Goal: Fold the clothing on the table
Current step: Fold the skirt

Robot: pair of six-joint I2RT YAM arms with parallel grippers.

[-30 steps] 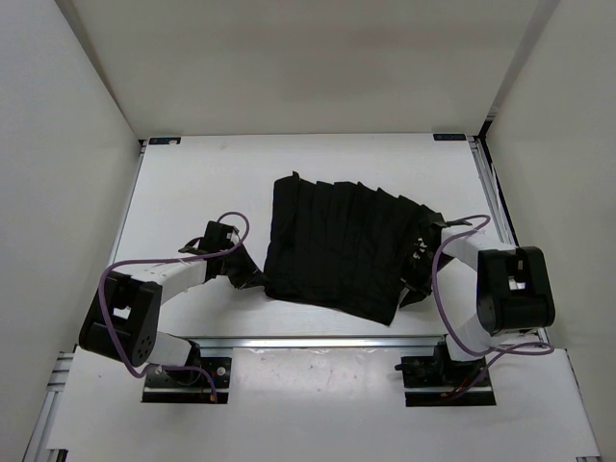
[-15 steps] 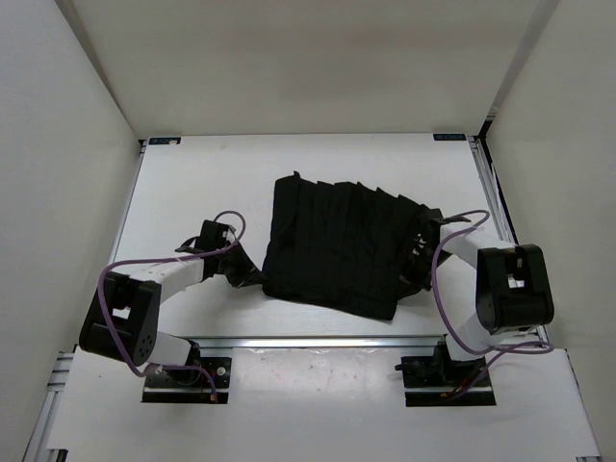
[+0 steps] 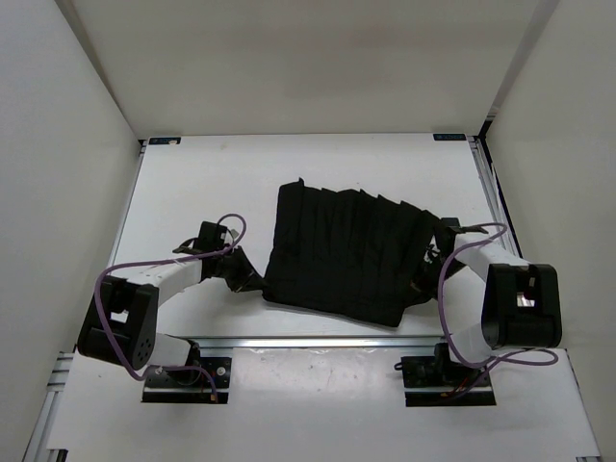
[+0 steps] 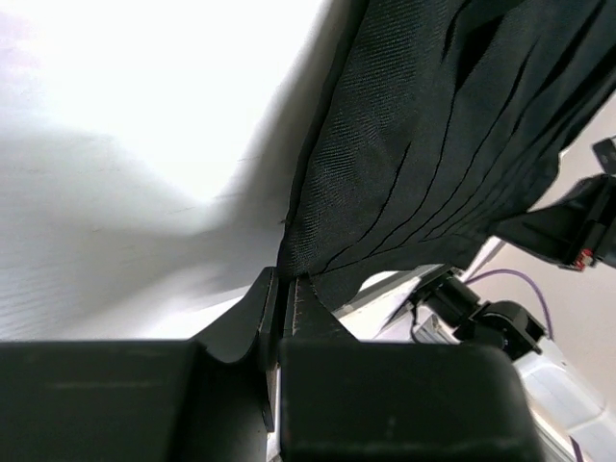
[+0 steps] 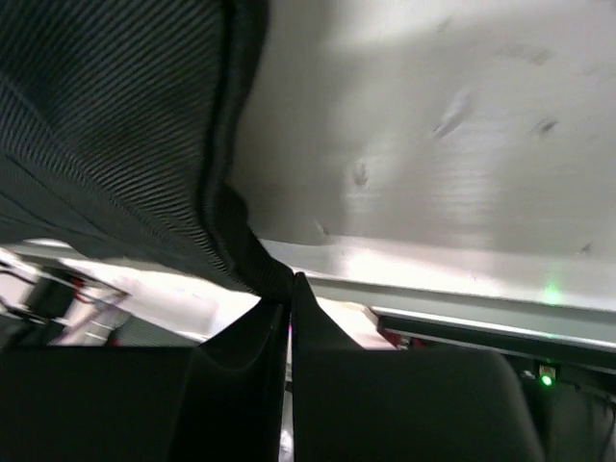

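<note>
At the near edge of the table [image 3: 192, 183], just past the rail [image 3: 318, 339], you have both near corners of the clothing [image 3: 342, 250] in hand. Your left gripper [image 4: 286, 289] is closed down to a sliver on the near-left corner, and only a narrow tip of cloth sits between its fingers. Your right gripper [image 5: 289, 289] is pressed fully together on the near-right hem. Its wrist view shows a thin twist of fabric running into the jaws, nothing more. Both holds look shallow to me, so the likeliest failure is a slip: lift fast, or pull the corners apart, and one may pop free and leave the fold lopsided. A low start could also catch the hem on the rail.

Beyond the grippers the clothing lies spread over the middle of the table, skewed to its edges. Carry the hem forward unevenly and I'd expect that skew to go straight into the fold. The pleats look loose too; drag them low across the table and they may bunch or flip instead of stacking flat.

Farther out, the far hem lies free, with nothing pinning it. Push the near hem rather than lifting it over, and the whole piece could slide toward the far edge — a shove, not a fold.
</note>
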